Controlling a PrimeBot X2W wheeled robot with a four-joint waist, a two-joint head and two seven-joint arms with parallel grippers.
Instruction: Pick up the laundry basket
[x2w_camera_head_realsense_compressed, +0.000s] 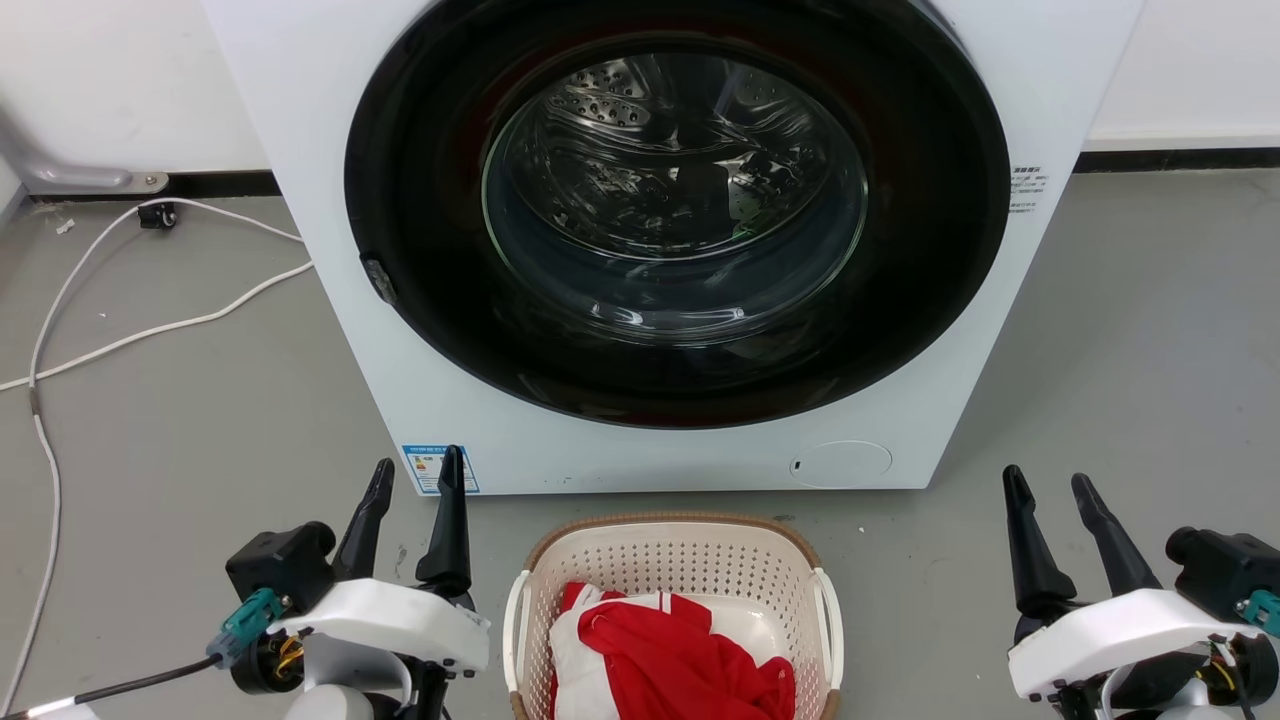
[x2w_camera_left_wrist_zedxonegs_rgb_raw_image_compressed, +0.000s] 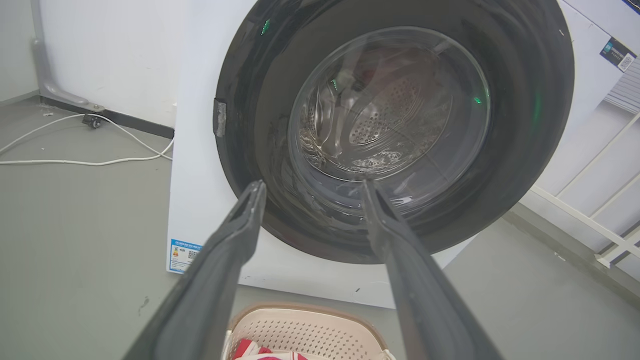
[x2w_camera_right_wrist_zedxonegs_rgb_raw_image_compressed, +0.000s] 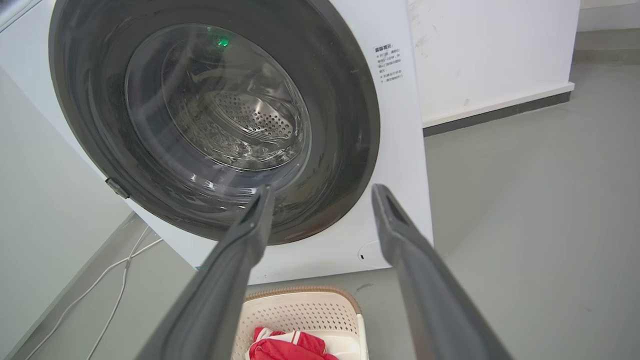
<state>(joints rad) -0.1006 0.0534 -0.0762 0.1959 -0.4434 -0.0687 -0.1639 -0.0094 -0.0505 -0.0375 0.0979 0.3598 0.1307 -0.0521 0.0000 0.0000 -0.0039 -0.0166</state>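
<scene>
You are looking at the laundry basket (x2w_camera_head_realsense_compressed: 680, 560) sitting at the bottom centre of the head frame, on the grey floor (x2w_camera_head_realsense_compressed: 1120, 380) just in front of the washing machine (x2w_camera_head_realsense_compressed: 290, 150), whose round dark door (x2w_camera_head_realsense_compressed: 680, 390) is filling the upper middle. A red and white cloth (x2w_camera_head_realsense_compressed: 670, 650) is lying crumpled inside the basket, and its two white side handles are sticking out at either side.

Your left gripper (x2w_camera_head_realsense_compressed: 419, 460) is hovering at the lower left of the frame, beside the basket and apart from it, its claw released and gripping nothing. Your right gripper (x2w_camera_head_realsense_compressed: 1046, 476) is hovering at the lower right, well apart from the basket, likewise released with bare floor showing between its fingers. In both wrist frames the basket is peeking in at the bottom edge between the spread fingers.

A white cable (x2w_camera_head_realsense_compressed: 150, 330) is trailing across the floor at the left edge
</scene>
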